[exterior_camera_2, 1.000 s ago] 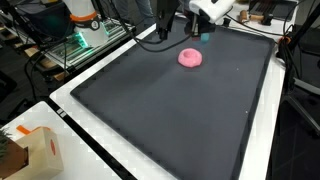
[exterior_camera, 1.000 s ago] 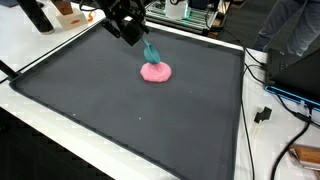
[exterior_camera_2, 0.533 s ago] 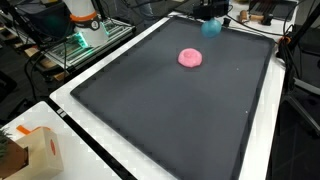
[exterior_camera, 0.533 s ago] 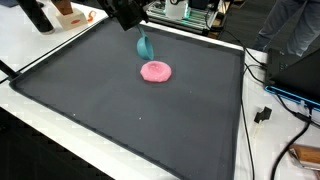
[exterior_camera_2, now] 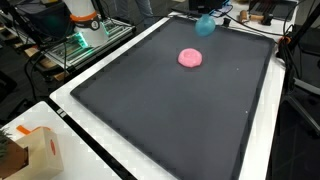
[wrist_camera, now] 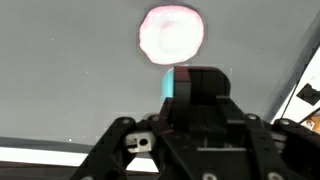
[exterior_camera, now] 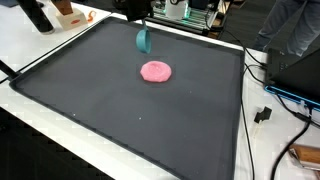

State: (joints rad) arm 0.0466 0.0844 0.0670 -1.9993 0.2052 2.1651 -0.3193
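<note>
One teal cup (exterior_camera: 144,40), perhaps, aloft in gripper (wrist_camera: 186,88)

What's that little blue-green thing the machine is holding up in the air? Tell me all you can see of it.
The blue-green thing is small, smooth and plain teal. It looks like plastic and may be a little cup, but its exact shape is unclear. The hand grips it, and it hangs clear above the black mat near one edge, apart from the pink disc.

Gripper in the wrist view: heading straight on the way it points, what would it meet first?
Beyond the teal object in the gripper, probably the dark mat just short of the pink lump; depth is unclear.
</note>
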